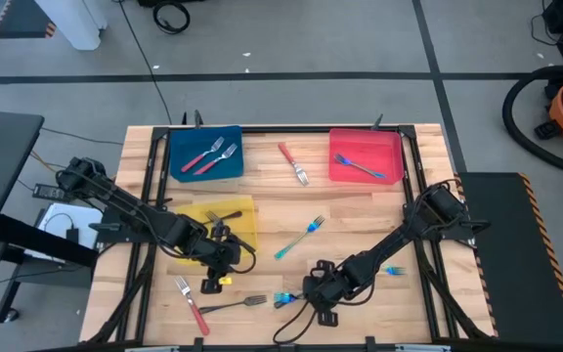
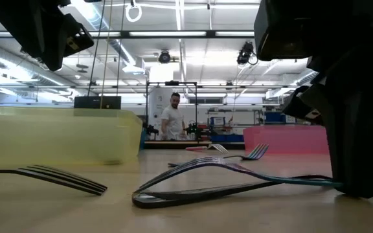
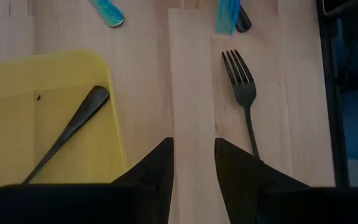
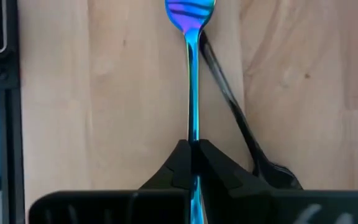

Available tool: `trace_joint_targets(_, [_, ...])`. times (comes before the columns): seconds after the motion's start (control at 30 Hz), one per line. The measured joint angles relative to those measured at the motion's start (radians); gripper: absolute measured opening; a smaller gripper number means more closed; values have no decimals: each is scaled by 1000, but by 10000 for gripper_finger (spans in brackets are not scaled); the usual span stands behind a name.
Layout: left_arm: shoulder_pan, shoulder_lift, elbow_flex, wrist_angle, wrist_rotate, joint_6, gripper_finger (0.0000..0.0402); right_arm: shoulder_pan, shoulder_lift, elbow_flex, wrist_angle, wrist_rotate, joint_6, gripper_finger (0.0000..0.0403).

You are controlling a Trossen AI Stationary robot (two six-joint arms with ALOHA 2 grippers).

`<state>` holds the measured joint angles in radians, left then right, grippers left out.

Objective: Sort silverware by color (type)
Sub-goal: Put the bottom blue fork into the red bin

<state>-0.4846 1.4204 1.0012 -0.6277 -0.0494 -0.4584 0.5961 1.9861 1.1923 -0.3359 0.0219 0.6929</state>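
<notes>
My right arm reaches in from the right edge and bends low toward the front of the tabletop (image 1: 360, 210), its right pincer (image 4: 194, 149) clenched on the handle of a blue fork (image 4: 192, 74). That fork lies flat on the wood with its head pointing away from the wrist. A dark fork (image 4: 238, 124) lies slantwise just beside it, its handle passing close under the blue one near the head.

My left arm stretches in from the left edge, and its left pincer (image 3: 193, 163) hovers with fingers parted and nothing between them, just off the corner of the yellow tray (image 3: 17, 118). Ahead of it another dark fork (image 3: 244, 93) rests on bare wood, tines pointing away from the wrist.

Loose on the tabletop: a red-handled fork (image 1: 191, 303) near the front left, a teal fork (image 1: 299, 238) in the middle, a second red-handled one (image 1: 294, 164) between the two back trays, and a small blue fork (image 1: 394, 270) beside my right arm.

The yellow tray holds two dark utensils (image 3: 67, 134); only one handle shows in the wrist view. The blue tray (image 1: 179, 147) holds two red-handled forks (image 1: 208, 156) side by side. The red tray (image 1: 345, 142) holds one bluish fork (image 1: 362, 167).

In the low view, a person (image 2: 172, 118) stands far back in the room.
</notes>
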Motion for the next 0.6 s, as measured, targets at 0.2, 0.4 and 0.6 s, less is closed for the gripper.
trace_joint_targets(0.2, [24, 0, 0, 7, -13, -24, 116, 5, -81, -2, 5, -34, -65, 17])
trace_joint_targets(0.4, [94, 0, 0, 5, -14, -3, 116, -19, -181, -1, -72, 36, -158, 17])
trace_joint_targets(0.6, [188, 0, 0, -3, -14, 102, 116, -80, -312, 0, -272, 148, -234, 16])
